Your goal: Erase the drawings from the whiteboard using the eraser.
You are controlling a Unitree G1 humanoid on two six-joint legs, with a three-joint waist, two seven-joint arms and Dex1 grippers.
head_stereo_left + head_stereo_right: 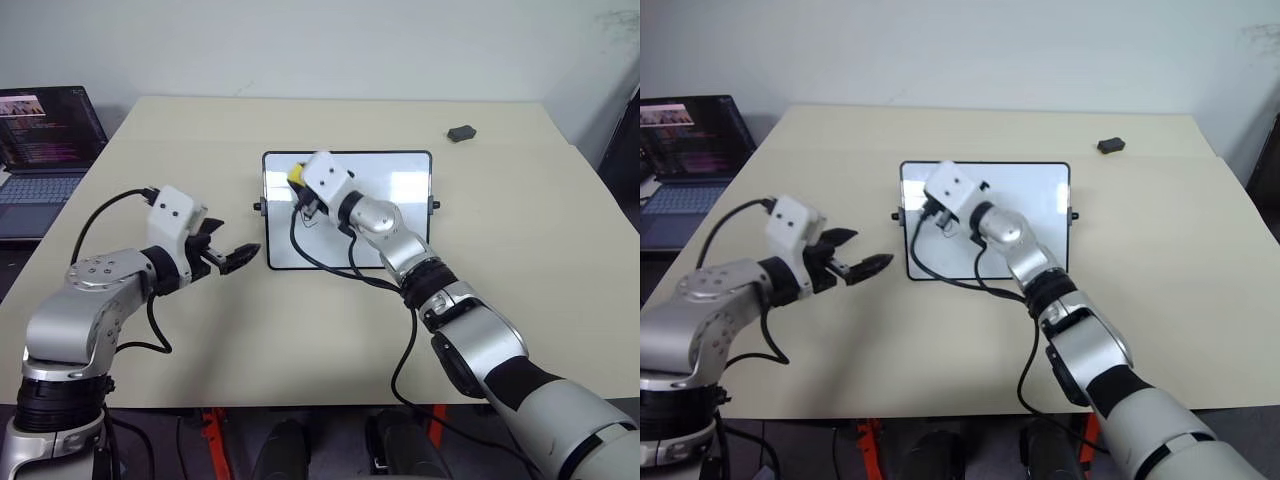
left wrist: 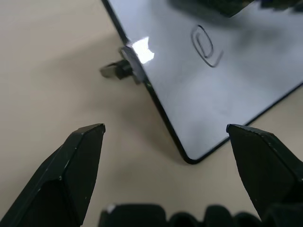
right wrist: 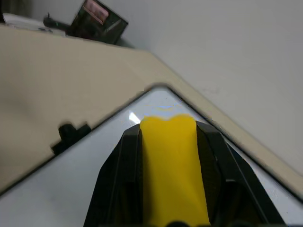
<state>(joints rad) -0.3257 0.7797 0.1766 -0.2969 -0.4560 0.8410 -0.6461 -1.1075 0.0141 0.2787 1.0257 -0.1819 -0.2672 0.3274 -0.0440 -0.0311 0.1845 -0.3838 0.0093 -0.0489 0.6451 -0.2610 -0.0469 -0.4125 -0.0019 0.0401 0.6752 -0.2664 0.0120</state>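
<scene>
Up close, the right gripper [image 3: 168, 142] has its black jaws clamped on the small yellow rectangular eraser [image 3: 171, 170], held above the far left part of the small white whiteboard with a thin black frame [image 1: 400, 200], which stands propped up on the beige worktop [image 1: 150, 330]. One thin dark loop-like drawing [image 2: 207, 46] shows on the board near its left edge. Just left of the board's near left corner, the left gripper [image 1: 232, 259] hovers with its jaws apart, and a small dark grey lump [image 1: 461, 133] lies well away towards the worktop's far right.
</scene>
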